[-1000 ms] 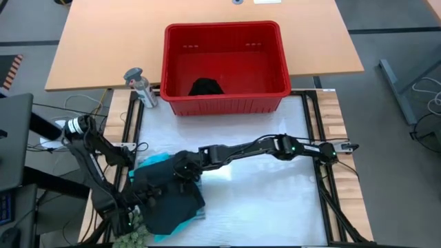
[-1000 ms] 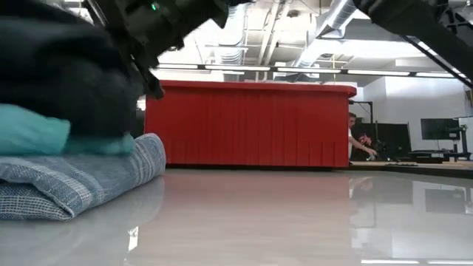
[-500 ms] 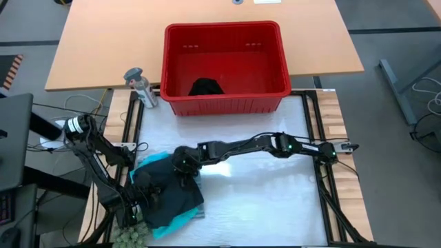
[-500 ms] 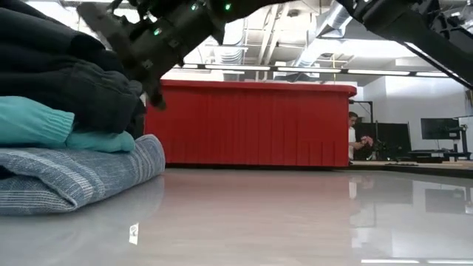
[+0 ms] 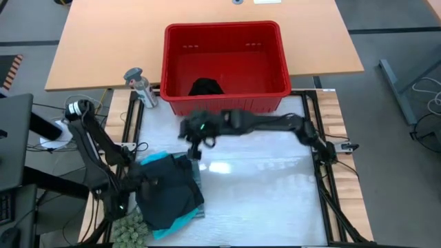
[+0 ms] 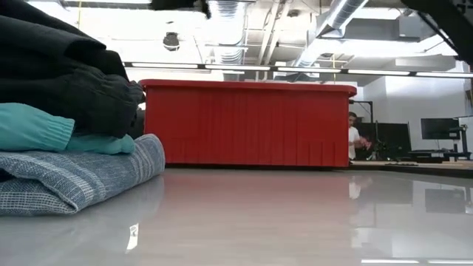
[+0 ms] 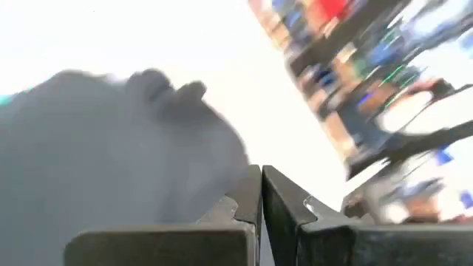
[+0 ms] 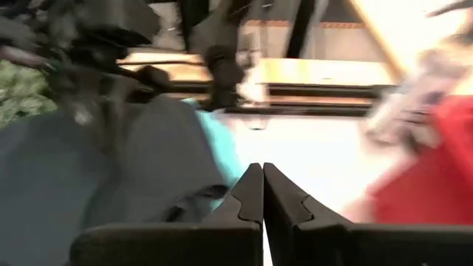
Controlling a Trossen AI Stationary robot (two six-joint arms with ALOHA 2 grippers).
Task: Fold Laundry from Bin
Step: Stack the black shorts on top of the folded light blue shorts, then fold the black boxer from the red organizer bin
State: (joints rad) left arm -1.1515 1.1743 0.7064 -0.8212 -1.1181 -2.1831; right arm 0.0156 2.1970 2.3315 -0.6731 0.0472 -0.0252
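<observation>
Red bin holds one black garment. Folded laundry stack lies well apart from bin. Right pincer pressed closed, empty, near bin; left pincer closed, empty, above stack.

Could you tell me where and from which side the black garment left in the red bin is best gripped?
Grip the black garment at the raised top of its bunched heap, coming straight down from above: the bin has tall walls blocking any sideways approach, and the crumpled cloth probably offers a pinchable fold there.
</observation>
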